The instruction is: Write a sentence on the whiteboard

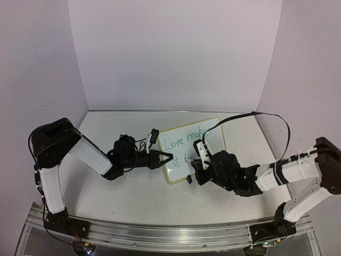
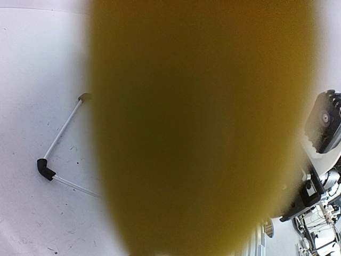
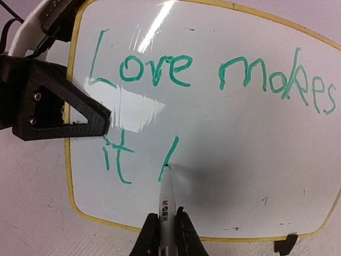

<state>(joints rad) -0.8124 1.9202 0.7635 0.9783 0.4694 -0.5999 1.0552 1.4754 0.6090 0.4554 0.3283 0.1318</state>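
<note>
The whiteboard (image 1: 205,140) is held up off the table, white with a thin yellow frame. In the right wrist view the whiteboard (image 3: 240,138) reads "Love makes" and below it "it" plus one slanted stroke, all in green. My right gripper (image 3: 166,216) is shut on a white marker (image 3: 166,200); its tip touches the board at the slanted stroke. In the top view my right gripper (image 1: 196,169) sits at the board's near edge. My left gripper (image 1: 166,159) is at the board's left edge, one black finger (image 3: 58,104) lying on it. A yellow-brown blur (image 2: 202,133) fills most of the left wrist view and hides the jaws.
A black clip foot (image 3: 285,244) sticks out at the board's near right corner. A thin pale bent rod with black ends (image 2: 61,133) shows at the left of the left wrist view. White walls enclose the table at the back and sides. A black cable (image 1: 266,114) loops above the right arm.
</note>
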